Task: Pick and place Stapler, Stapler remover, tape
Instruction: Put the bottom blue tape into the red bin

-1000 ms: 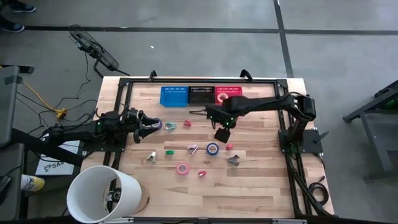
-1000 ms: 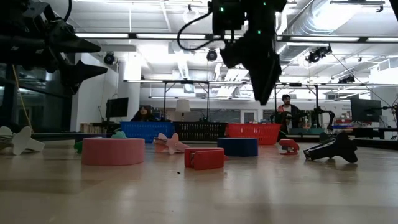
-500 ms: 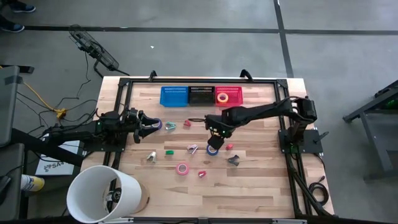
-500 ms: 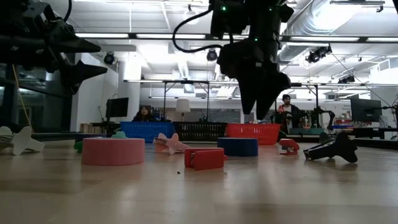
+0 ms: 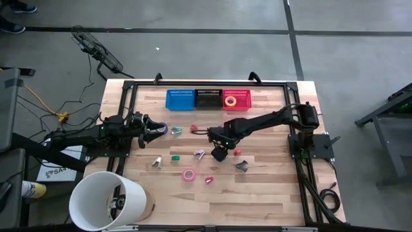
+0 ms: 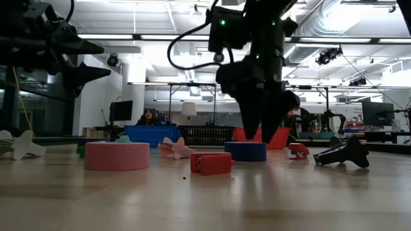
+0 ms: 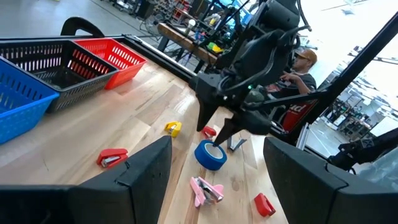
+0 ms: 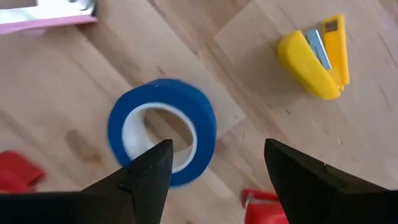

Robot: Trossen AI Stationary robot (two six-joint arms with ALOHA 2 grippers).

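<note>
Pale wood planks form the table (image 5: 257, 193), strewn with small staplers and removers. Right gripper (image 6: 260, 131) hangs with fingers parted just over the blue tape (image 8: 163, 132), gripping nothing. Left gripper (image 5: 154, 131) waits wide open at the left edge, near the purple tape (image 5: 161, 129). Pink tape (image 6: 117, 156) lies nearer the front. Beyond the baskets (image 6: 186, 135), a lit workshop with seated people.

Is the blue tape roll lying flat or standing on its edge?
Flat: the blue tape roll shows its open round centre from above, resting on the table.
</note>
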